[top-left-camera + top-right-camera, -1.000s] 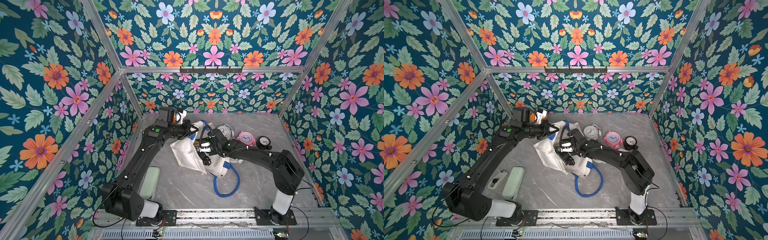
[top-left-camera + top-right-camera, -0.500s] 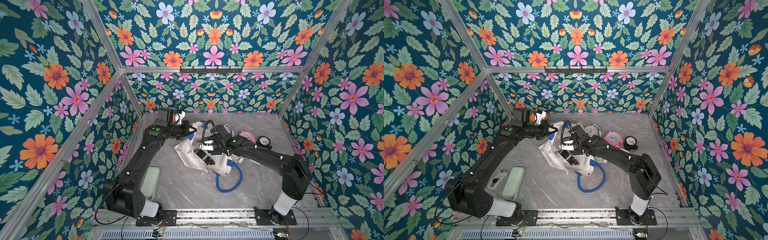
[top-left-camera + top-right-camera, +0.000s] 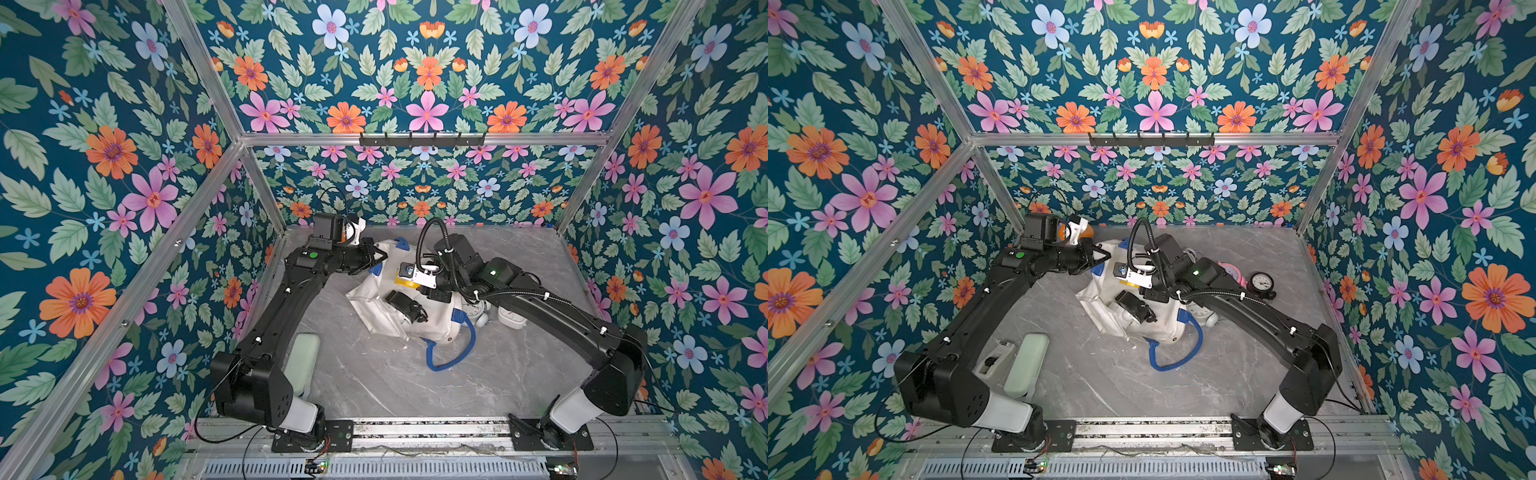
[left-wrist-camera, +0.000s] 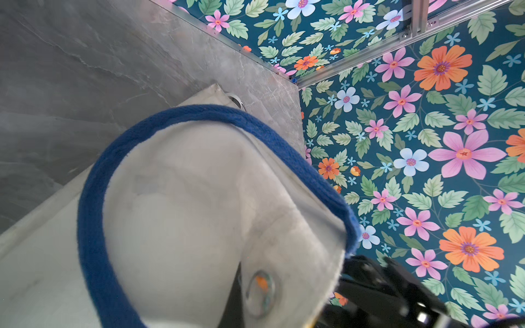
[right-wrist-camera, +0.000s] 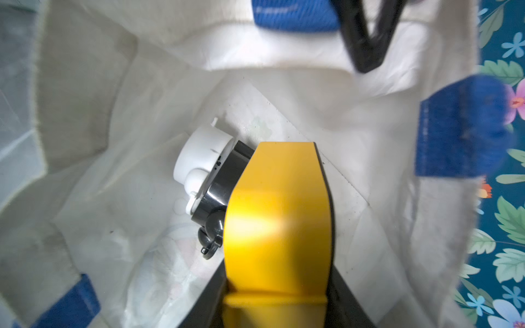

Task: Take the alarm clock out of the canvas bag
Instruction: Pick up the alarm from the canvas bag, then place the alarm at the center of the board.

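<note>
My left end effector [image 3: 377, 258] pinches the bag [image 3: 374, 307] rim open. My right end effector [image 5: 264, 170] is inside at the clock [image 5: 210, 176], but I cannot tell if it grips. The clock is not out yet.

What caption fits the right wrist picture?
Inside the canvas bag, a yellow alarm clock at the gripper partly hides a black-and-white thing.

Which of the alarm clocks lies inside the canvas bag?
The yellow clock, by my right gripper at the mouth of the canvas bag. The pink clock, the small black clock and the white clock are outside it on the table.
</note>
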You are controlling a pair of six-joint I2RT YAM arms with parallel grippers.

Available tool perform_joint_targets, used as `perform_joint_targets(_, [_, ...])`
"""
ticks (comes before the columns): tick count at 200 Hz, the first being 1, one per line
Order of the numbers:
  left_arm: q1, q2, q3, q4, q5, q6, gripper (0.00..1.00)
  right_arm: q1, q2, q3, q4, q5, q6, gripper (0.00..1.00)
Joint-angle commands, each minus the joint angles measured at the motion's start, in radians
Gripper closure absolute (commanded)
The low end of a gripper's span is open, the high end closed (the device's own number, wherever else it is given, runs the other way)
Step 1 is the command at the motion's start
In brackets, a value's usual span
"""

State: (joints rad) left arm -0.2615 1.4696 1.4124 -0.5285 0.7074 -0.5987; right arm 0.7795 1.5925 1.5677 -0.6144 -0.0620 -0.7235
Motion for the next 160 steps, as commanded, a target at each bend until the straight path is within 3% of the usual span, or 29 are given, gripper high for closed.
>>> perform_joint_targets(1, [0.011, -0.002, 0.013, 0.030, 0.000, 0.071, 1.00, -0.001, -0.034, 0.041, -0.070, -0.037, 0.130, 0.91])
perform_joint_targets(52, [0.053, -0.006, 0.014, 0.000, -0.021, 0.144, 1.00, -0.029, -0.126, 0.146, -0.219, -0.134, 0.308, 0.91])
perform_joint_targets(96, [0.086, -0.025, 0.019, -0.029, -0.015, 0.151, 1.00, -0.158, -0.200, 0.180, -0.268, -0.278, 0.496, 0.91])
perform_joint_targets(160, [0.170, -0.064, 0.016, -0.109, -0.013, 0.164, 1.00, -0.435, -0.348, -0.029, -0.242, -0.530, 0.808, 0.93])
